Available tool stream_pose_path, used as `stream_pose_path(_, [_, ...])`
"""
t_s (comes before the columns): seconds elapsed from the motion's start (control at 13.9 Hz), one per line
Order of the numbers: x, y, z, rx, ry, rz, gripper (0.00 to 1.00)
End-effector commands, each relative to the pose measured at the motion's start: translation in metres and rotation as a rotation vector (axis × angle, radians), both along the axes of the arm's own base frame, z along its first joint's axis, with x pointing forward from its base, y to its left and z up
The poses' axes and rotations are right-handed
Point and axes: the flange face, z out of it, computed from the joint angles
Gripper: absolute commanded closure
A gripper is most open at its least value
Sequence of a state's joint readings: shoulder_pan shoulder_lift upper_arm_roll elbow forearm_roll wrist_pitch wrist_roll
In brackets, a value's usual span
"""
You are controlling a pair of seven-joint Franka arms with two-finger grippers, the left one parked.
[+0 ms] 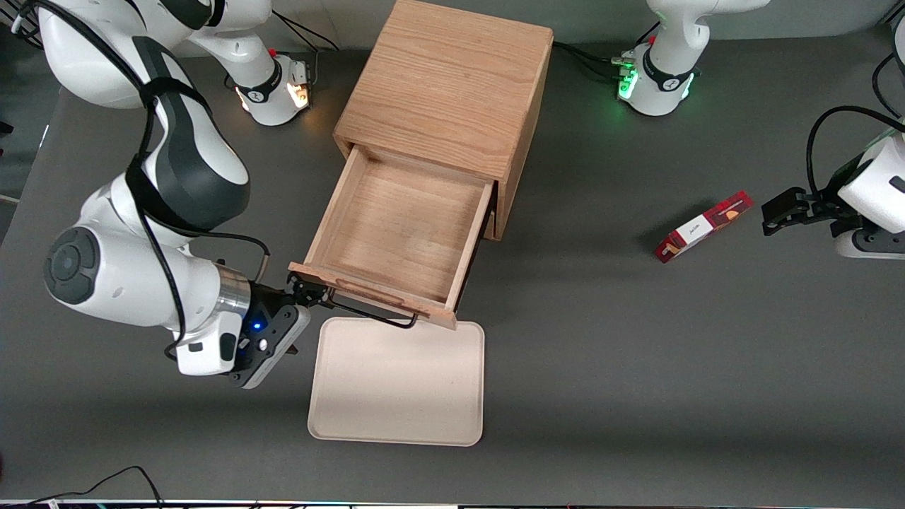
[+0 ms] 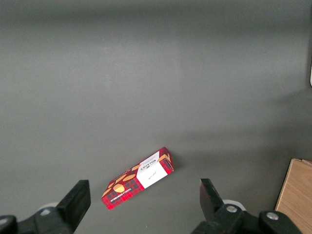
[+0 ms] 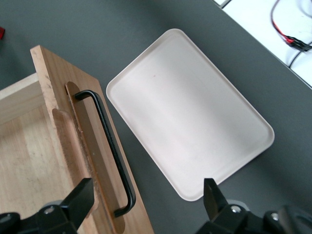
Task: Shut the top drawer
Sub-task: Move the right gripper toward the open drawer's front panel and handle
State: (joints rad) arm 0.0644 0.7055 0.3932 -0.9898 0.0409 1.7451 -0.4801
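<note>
The top drawer [image 1: 399, 230] of the light oak cabinet [image 1: 449, 85] stands pulled far out, its inside bare. Its front panel [image 3: 63, 97] carries a black wire handle [image 3: 109, 148] on a raised wooden strip. My gripper [image 1: 309, 291] hovers at the working arm's end of that front [image 1: 368, 293], beside the end of the handle [image 1: 371, 311]. The fingers [image 3: 80, 197] are spread wide and the gripper [image 3: 146, 200] is open; the handle's end and the front's edge lie between them, untouched.
A beige tray [image 1: 397, 382] lies on the grey table just in front of the open drawer, nearer the front camera; its rim [image 3: 161, 168] runs close to the gripper. A red snack box [image 1: 702, 226] lies toward the parked arm's end, its label [image 2: 148, 168] facing up.
</note>
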Motion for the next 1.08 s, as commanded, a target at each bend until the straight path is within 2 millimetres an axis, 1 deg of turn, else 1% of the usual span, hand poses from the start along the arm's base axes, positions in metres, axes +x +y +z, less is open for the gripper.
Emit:
stream_pose_path(0.0, [0.010, 0.000, -0.017, 0.030, -0.005, 0.071, 0.00])
stream_pose_path(0.14, [0.013, 0.000, -0.031, 0.029, 0.002, 0.089, 0.00])
stream_pose_path(0.29, [0.011, 0.010, -0.045, 0.014, 0.008, 0.131, 0.00])
stream_pose_path(0.36, [0.010, 0.011, -0.050, 0.007, 0.014, 0.135, 0.00])
stream_pose_path(0.65, [0.007, 0.014, -0.061, 0.008, 0.034, 0.171, 0.00])
stream_pose_path(0.79, [0.004, 0.019, -0.069, 0.008, 0.055, 0.177, 0.00])
stream_pose_path(0.86, [0.000, 0.027, -0.070, 0.009, 0.059, 0.185, 0.00])
stream_pose_path(1.01, [-0.001, 0.030, -0.070, 0.010, 0.061, 0.190, 0.00])
